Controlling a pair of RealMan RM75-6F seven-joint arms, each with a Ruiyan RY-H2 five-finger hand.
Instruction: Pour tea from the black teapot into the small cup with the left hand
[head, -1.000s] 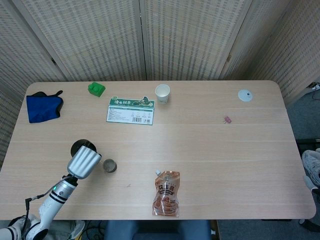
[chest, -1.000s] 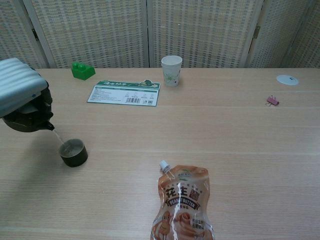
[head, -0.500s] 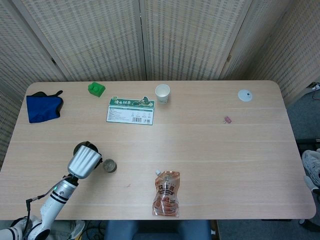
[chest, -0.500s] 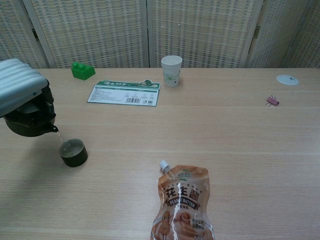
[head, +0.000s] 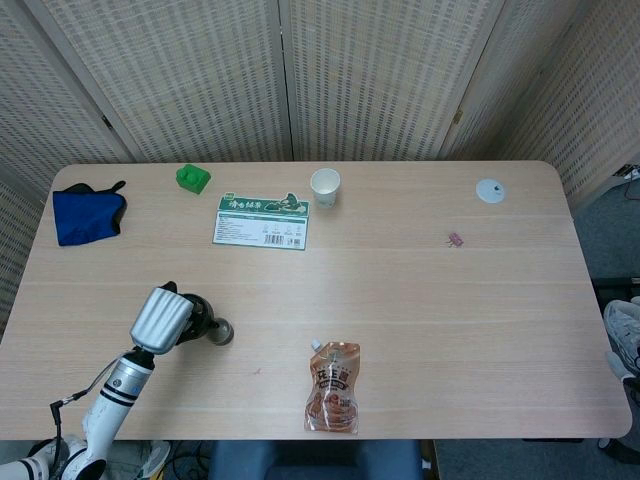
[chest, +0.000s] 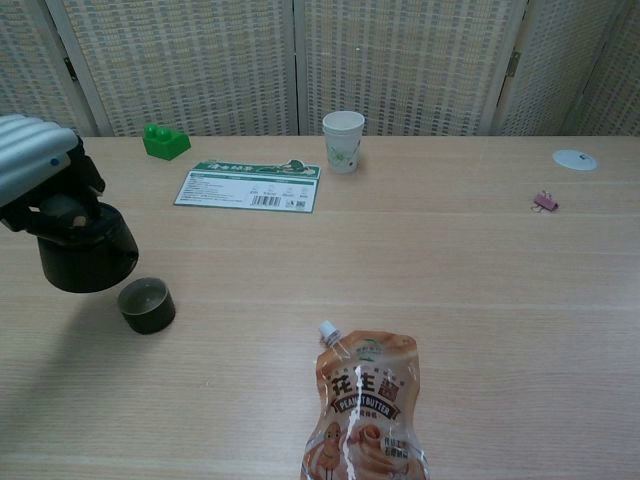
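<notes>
My left hand (head: 160, 318) (chest: 30, 172) grips the black teapot (chest: 85, 250) (head: 201, 316) from the side and holds it close to level, a little above the table at the front left. No tea runs from it. Just right of the pot stands the small dark cup (chest: 147, 305) with tea in it. In the head view the cup (head: 223, 333) is partly hidden behind the pot. My right hand shows in neither view.
A peanut butter pouch (chest: 366, 404) lies near the front edge at centre. Further back are a green block (chest: 165, 140), a printed card (chest: 250, 186) and a paper cup (chest: 343, 141). A blue cloth (head: 88, 215) lies far left; a pink clip (chest: 545, 202) and white disc (chest: 574, 159) lie right.
The teapot has tipped back from its pouring tilt towards level, and the thin stream into the cup has stopped. My left hand shifted slightly with it.
</notes>
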